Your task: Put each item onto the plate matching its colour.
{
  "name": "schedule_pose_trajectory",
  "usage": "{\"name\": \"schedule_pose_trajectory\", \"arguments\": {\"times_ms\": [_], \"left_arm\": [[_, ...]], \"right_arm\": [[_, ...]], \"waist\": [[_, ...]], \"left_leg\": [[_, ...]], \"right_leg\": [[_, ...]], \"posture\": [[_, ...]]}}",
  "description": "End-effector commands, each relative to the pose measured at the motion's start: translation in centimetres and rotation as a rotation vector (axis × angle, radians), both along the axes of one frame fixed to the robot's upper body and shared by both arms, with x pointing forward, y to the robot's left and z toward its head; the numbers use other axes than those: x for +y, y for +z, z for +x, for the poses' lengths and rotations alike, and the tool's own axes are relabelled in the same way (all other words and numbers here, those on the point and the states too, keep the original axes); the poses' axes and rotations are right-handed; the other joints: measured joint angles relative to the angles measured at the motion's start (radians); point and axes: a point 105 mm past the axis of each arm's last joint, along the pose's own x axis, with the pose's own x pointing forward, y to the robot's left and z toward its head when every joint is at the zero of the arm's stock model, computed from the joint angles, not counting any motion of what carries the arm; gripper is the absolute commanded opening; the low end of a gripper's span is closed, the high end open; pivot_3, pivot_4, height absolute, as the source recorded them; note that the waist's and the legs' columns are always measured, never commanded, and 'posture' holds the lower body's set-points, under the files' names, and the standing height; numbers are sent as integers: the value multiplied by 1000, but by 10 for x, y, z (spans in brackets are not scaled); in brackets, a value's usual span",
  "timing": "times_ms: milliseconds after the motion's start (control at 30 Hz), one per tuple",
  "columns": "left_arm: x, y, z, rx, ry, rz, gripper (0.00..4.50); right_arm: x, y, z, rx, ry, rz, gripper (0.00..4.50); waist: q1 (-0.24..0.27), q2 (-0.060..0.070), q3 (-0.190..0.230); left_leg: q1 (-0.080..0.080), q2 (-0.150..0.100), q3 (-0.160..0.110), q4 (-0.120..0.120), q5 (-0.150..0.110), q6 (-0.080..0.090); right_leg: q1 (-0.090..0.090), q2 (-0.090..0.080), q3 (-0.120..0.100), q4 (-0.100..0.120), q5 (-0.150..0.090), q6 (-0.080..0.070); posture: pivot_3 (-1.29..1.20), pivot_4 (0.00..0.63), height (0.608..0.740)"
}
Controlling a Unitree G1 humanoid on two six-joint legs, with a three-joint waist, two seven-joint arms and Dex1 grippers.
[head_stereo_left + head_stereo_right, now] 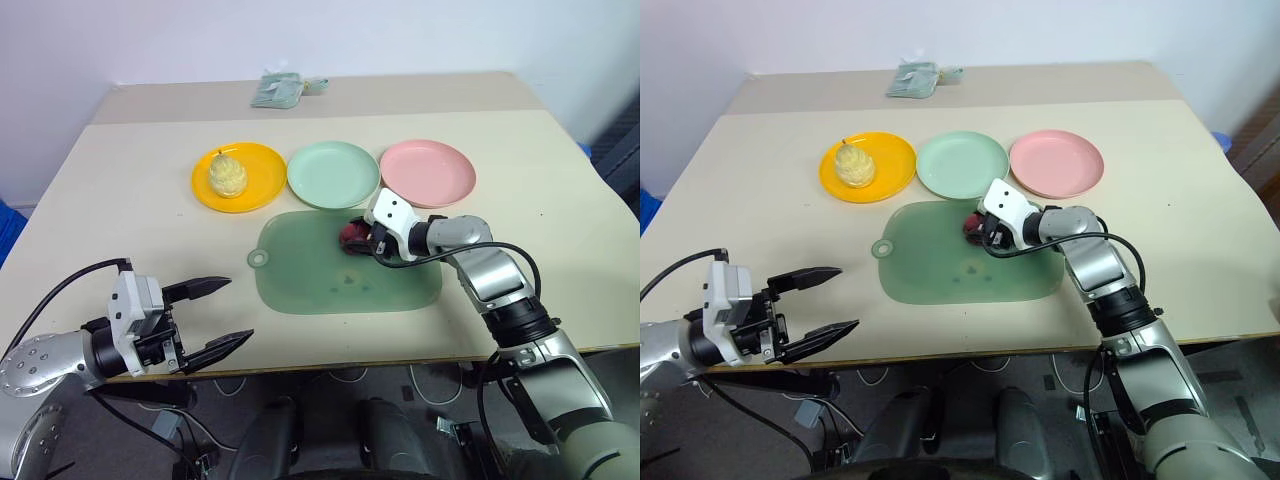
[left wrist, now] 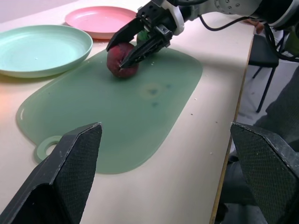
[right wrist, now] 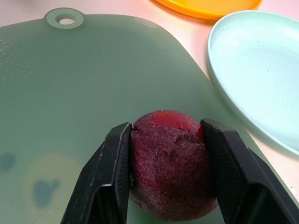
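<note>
Your right gripper (image 3: 166, 177) has its jaws closed on the red ball (image 3: 170, 163), one black finger pressed to each side of it. The ball sits on the green mat (image 1: 330, 270), near the middle of the mat's far edge, just short of the mint plate (image 1: 333, 173) and the pink plate (image 1: 428, 172). Both of those plates are bare. A bit of dark green peeks out from behind the gripper, a little to the right of the red ball; you cannot tell what it is. The pear (image 1: 227, 175) stands upright on the orange plate (image 1: 258, 180), the leftmost of three plates in a row across the counter (image 1: 120, 210). Your left gripper (image 1: 215, 315) hangs over the counter's near edge, well apart from the mat, its jaws wide open and holding nothing
</note>
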Motion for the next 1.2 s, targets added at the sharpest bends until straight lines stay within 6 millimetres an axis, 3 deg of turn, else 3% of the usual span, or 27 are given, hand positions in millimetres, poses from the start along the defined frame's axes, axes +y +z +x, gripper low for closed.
{"name": "schedule_pose_trajectory", "arguments": {"times_ms": [33,233,333,433,533,700,1000,1200], "left_arm": [[-4,7,-1,-45,-23,-3,4500],[-11,19,10,-71,-9,-81,4500],[-18,27,21,-85,23,-119,4500],[-35,40,46,-107,103,-207,4500],[-51,50,64,-119,153,-267,4500],[-79,63,90,-131,218,-336,4500],[-89,54,95,-120,263,-304,4500],[-82,53,92,-121,269,-286,4500]], "right_arm": [[0,21,-1,-55,7,12,1725],[6,94,-6,-89,27,290,1725],[-6,131,5,-178,-21,363,1725],[-32,147,36,-281,-149,372,1725],[-47,144,57,-326,-211,393,1725],[-67,108,91,-325,-375,364,1725],[-75,66,103,-275,-544,365,1725],[-74,65,105,-285,-567,371,4471]], "waist": [[0,0,0],[0,1,1],[1,2,1],[5,1,1],[4,-1,0],[-4,-1,0],[-8,-1,1],[-7,-1,1]], "left_leg": [[0,0,0,0,0,0],[0,0,0,0,0,0],[0,0,0,0,0,0],[1,0,-1,0,0,0],[3,-1,-2,2,0,0],[3,-2,0,0,1,-1],[3,0,2,-9,7,-10],[4,0,2,-8,7,-10]], "right_leg": [[0,0,0,0,0,0],[0,0,0,0,0,0],[0,0,0,0,0,0],[0,0,-1,0,0,1],[2,1,-3,0,2,4],[3,2,-2,1,3,5],[-1,4,1,1,2,4],[-1,5,1,1,2,4]], "posture": [[0,150,740],[0,150,740],[0,150,740],[0,150,740],[0,150,740],[0,150,740],[0,150,740],[0,150,740]]}}
